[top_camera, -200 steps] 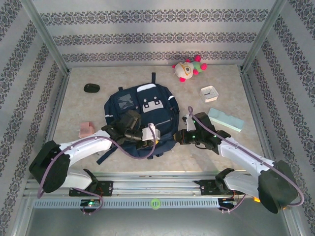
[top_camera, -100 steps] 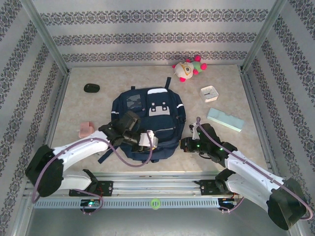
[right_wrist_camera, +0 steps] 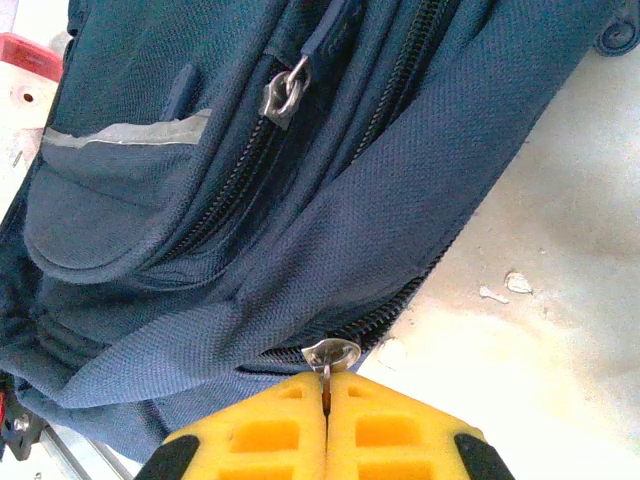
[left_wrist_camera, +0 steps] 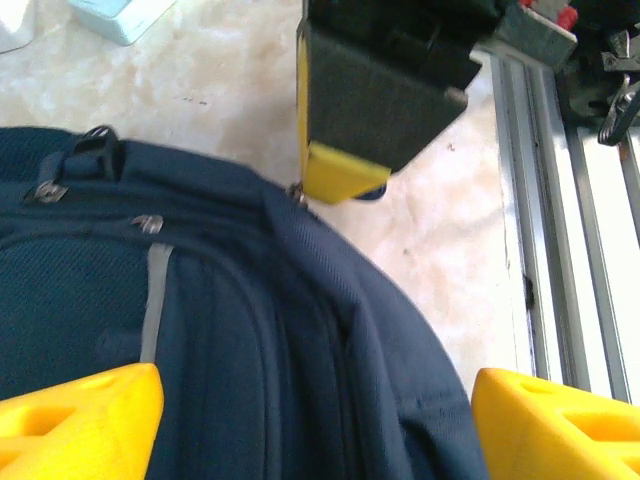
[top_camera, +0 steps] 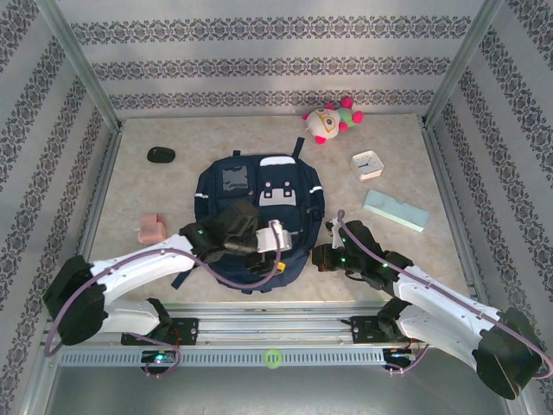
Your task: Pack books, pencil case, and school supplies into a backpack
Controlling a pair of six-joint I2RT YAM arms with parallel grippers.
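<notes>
**Top external view: left pincer lets go, right one keeps the zip**

The backpack (top_camera: pixel 259 186) lies flat mid-table with its top to the far side, and it sits squarer than a second ago, when it was skewed. The left arm reaches from the near left across the bag's near end. The left gripper (top_camera: pixel 275 235) was shut on the cloth and has just sprung wide; in the left wrist view it holds nothing. The right arm lies low from the near right. The right gripper (right_wrist_camera: pixel 327 395) is clamped on the zipper pull (right_wrist_camera: pixel 330 354) at the bag's near-right edge. The main zip seems mostly closed, though folds hide part of it, so opening is probably next. The pencil case (top_camera: pixel 394 210) to the right and the pink block (top_camera: pixel 152 228) to the left both wait unpacked.
</notes>
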